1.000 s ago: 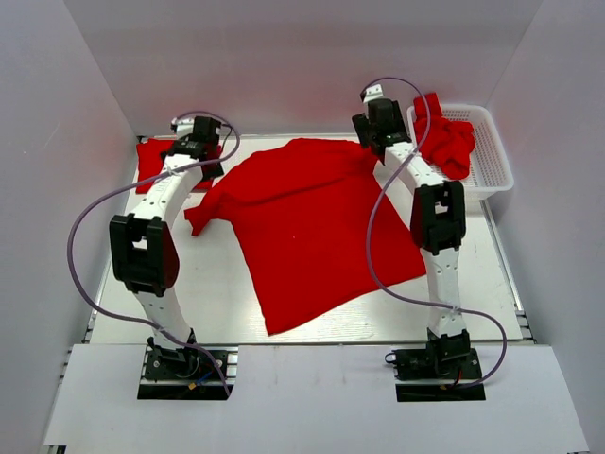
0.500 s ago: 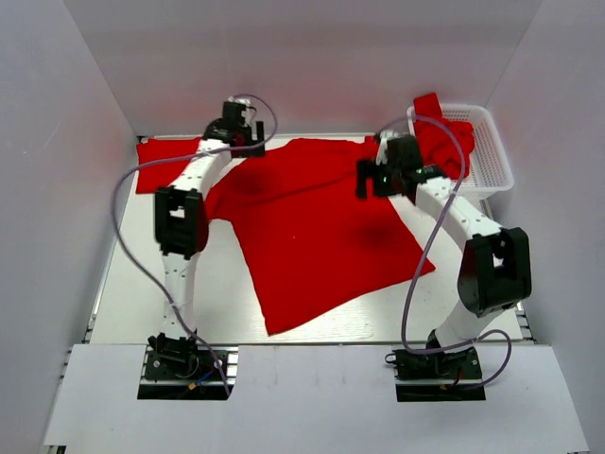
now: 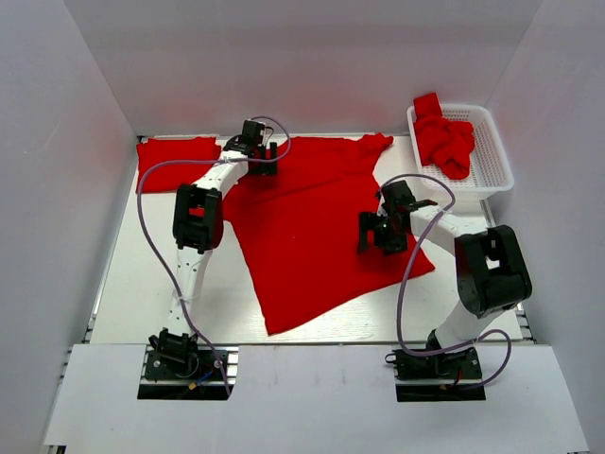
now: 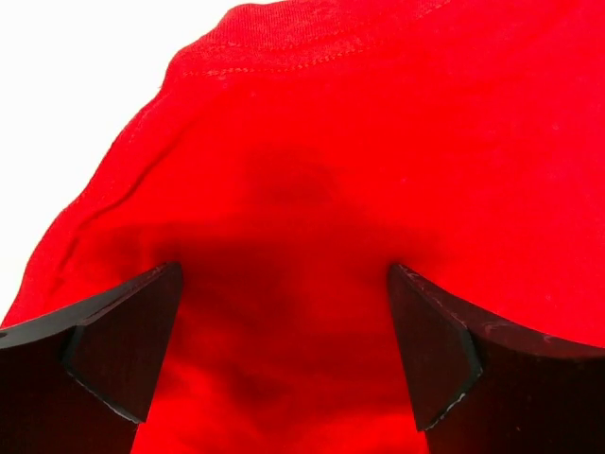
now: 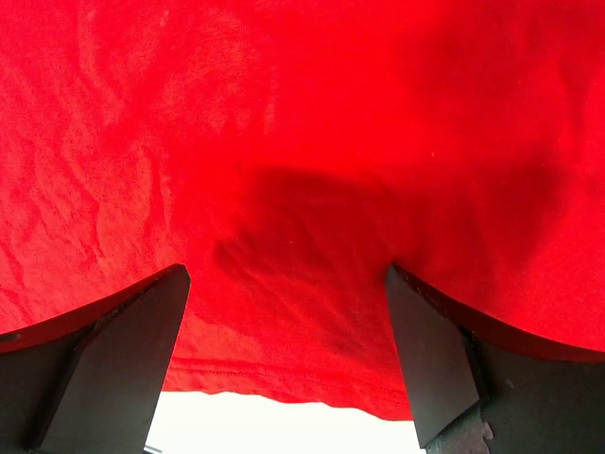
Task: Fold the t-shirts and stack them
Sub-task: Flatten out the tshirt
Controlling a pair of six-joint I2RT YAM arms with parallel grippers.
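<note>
A large red t-shirt (image 3: 302,222) lies spread flat in the middle of the table. My left gripper (image 3: 257,163) is open, low over the shirt's far left part near the collar (image 4: 312,47); cloth (image 4: 284,284) fills the gap between its fingers. My right gripper (image 3: 376,233) is open over the shirt's right side, close to a hem edge (image 5: 284,378). A folded red shirt (image 3: 175,163) lies at the far left. More red shirts (image 3: 444,142) are heaped in the white basket (image 3: 497,156).
The white lattice basket stands at the far right corner. White walls enclose the table on three sides. Purple cables loop from both arms over the table. Bare white tabletop (image 3: 142,284) shows at the near left.
Both arms have swung inward and down onto the spread shirt. The left gripper moved right from the folded shirt to the collar area; the right gripper came toward me from the sleeve, which now lies flat.
</note>
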